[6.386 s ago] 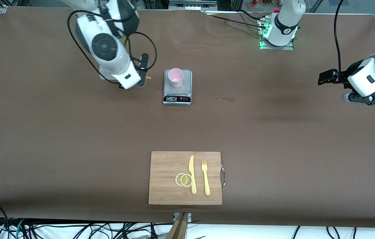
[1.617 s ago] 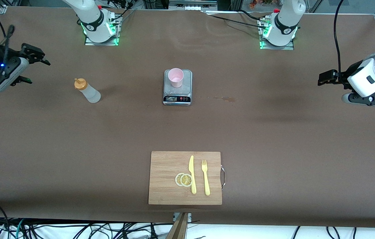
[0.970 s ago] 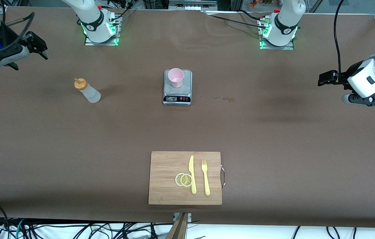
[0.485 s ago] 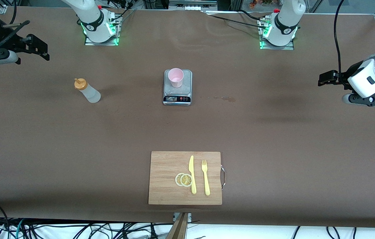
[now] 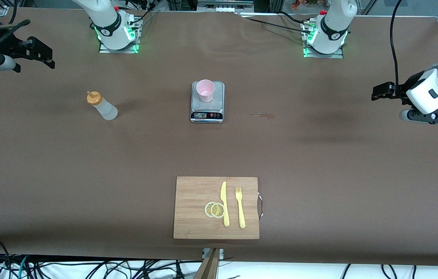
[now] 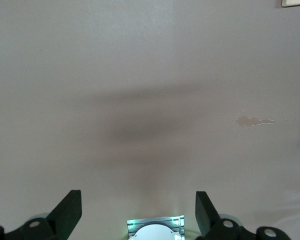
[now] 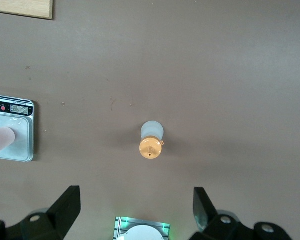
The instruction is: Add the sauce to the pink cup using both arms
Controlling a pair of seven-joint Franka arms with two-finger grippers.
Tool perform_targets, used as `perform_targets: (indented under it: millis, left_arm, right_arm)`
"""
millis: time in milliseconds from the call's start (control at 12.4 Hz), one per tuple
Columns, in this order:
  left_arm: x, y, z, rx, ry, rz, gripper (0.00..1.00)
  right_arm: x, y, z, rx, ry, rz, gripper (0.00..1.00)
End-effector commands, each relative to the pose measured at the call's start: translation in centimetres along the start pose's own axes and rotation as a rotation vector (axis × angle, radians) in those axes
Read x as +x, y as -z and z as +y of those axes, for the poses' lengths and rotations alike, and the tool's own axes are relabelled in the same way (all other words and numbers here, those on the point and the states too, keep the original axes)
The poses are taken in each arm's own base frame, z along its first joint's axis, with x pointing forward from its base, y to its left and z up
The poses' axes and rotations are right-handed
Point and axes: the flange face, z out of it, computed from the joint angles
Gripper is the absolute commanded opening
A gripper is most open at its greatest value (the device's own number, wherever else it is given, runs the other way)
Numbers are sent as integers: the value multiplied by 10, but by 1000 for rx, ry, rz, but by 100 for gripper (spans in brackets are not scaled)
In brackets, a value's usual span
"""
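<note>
— What colours are showing on the counter [image 5: 319, 162]?

— It is showing plain brown. The bottle [image 5: 104, 108] is looking cloudy white under an orange cap [image 5: 93, 97], and the cup [image 5: 205, 90] is glowing pale pink on a silver scale [image 5: 207, 110] with a black panel.

— And the board [image 5: 193, 207]?

— It is showing light wood grain, carrying a yellow knife [image 5: 224, 203], a yellow fork [image 5: 240, 207] and pale yellow lemon slices [image 5: 215, 209].

— The arms?

— They are showing white, with black fingers [image 5: 44, 54].

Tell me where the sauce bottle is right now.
The sauce bottle stands upright on the bare table, toward the right arm's end, apart from the scale that carries the pink cup. No end effector holds it.
</note>
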Motion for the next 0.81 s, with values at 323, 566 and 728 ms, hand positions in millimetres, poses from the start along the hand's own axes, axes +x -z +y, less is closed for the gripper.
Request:
perform_targets:
  millis: [323, 566, 728]
  left_arm:
    - [2, 7, -1, 14, -19, 0, 100]
    - [2, 10, -2, 14, -17, 6, 100]
    - [4, 11, -2, 15, -17, 9, 100]
  right_arm:
    - [9, 6, 10, -41, -25, -41, 100]
    - [8, 15, 13, -43, -43, -28, 100]
    - [8, 16, 12, -47, -45, -25, 100]
